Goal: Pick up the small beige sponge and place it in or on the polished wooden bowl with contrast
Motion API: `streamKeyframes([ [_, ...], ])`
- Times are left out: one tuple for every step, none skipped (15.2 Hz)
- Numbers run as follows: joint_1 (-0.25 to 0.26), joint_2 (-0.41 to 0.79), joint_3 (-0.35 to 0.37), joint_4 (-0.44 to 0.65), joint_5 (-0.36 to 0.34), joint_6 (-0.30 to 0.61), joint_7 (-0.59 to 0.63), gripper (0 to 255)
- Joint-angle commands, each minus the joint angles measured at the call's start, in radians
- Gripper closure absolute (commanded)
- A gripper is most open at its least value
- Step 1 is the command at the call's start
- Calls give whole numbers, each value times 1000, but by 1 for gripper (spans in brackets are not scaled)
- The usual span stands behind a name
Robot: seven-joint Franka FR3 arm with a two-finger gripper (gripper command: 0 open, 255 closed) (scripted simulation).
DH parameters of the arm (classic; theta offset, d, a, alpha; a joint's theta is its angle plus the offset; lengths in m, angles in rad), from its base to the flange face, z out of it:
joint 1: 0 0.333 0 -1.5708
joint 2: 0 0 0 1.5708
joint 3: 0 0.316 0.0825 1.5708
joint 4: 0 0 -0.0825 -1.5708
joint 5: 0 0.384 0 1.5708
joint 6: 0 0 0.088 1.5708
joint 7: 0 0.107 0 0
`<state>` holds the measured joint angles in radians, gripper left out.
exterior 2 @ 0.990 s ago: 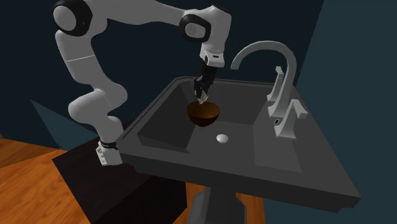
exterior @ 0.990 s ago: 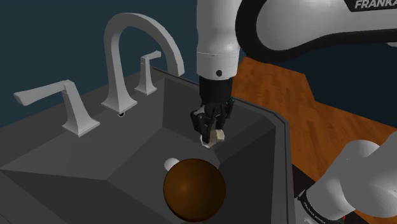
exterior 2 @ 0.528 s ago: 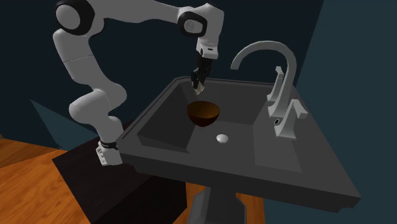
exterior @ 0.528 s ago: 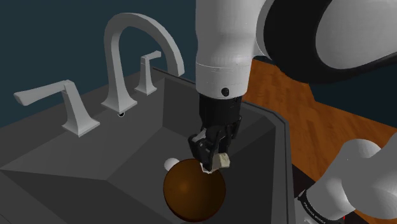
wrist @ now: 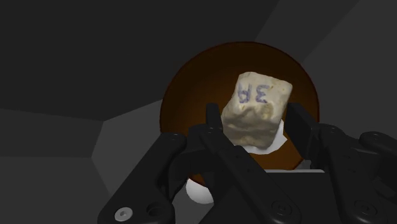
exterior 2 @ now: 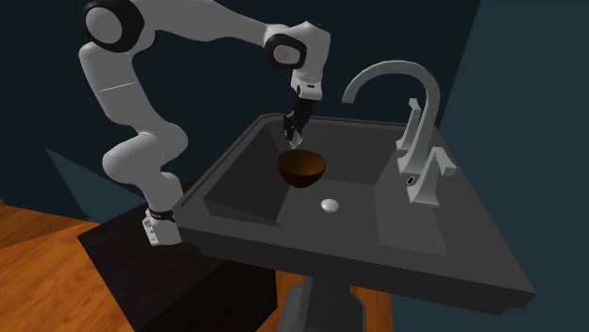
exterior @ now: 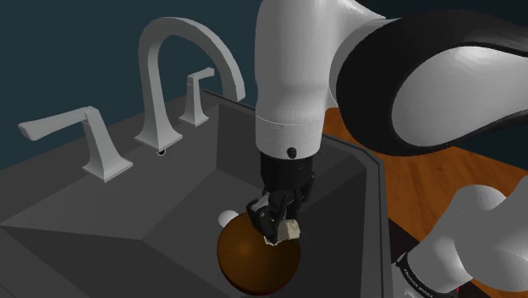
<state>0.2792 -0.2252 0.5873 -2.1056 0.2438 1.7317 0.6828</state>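
Holding the sponge (wrist: 256, 107) over the bowl (wrist: 191, 95).
We count the pick done: pincer (exterior: 277, 225) clamped on the sponge, at the bowl's 1 o'clock in the shoulder view; release is left.

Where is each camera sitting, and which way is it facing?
Shoulder view: beside the arm, looking down into the sink toward the faucet; white links and the gripper show.
Second exterior view: across the sink, facing the robot; the whole arm shows.
Wrist view: on the hand, looking down along the gripper at the sponge over the bowl.
Shared: all three show the gripper above the bowl.
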Motion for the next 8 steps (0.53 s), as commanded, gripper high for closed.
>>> streamKeyframes([
  [1, 5, 4, -22, 0, 27, 0, 255],
  [2, 8, 6, -33, 0, 41, -1, 255],
  [2, 12, 8, -43, -1, 55, -1, 255],
  [2, 16, 10, -54, -1, 69, -1, 255],
  [3, 20, 12, -64, -2, 82, -1, 255],
  [3, 24, 14, -73, -3, 96, -1, 255],
  [3, 29, 16, -83, -3, 110, -1, 255],
  [3, 36, 19, -96, -5, 129, -1, 255],
])
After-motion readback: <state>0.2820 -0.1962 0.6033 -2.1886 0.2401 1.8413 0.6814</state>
